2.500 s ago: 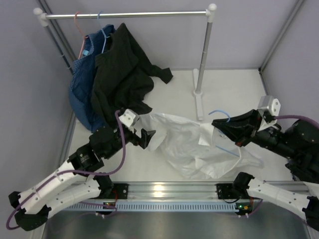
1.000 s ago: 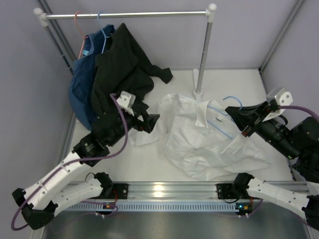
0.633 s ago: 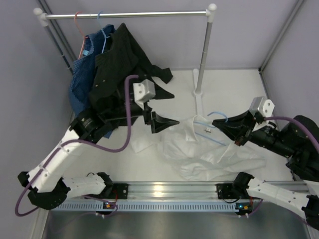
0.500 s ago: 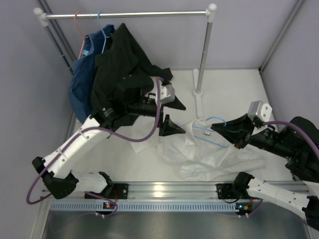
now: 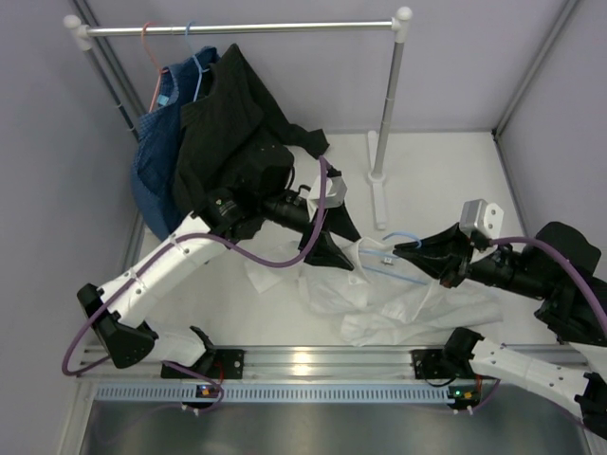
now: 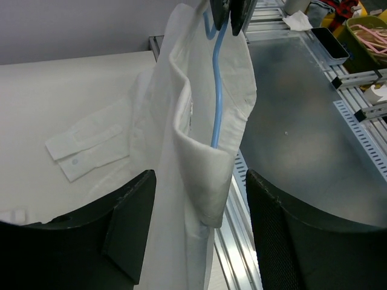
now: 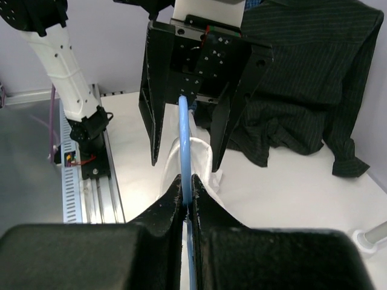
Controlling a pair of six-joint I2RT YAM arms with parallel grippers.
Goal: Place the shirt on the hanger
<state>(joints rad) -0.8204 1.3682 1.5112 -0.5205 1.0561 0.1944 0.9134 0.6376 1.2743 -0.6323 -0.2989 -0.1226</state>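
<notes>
Over the white tabletop [image 5: 446,180], left gripper [image 6: 199,208], jaws parted astride the shirt [image 6: 163,151], may pinch the hanger [image 6: 216,90] clamped by right gripper [image 7: 186,196].

No writing, brand or number can be read in any of the views. A small tag [image 5: 388,258] sits at the collar of the shirt [image 5: 408,303], but it is too small to make out.

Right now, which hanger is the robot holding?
The light-blue hanger inside the white shirt, in the right gripper; the pink and second blue hang on the rail.
</notes>
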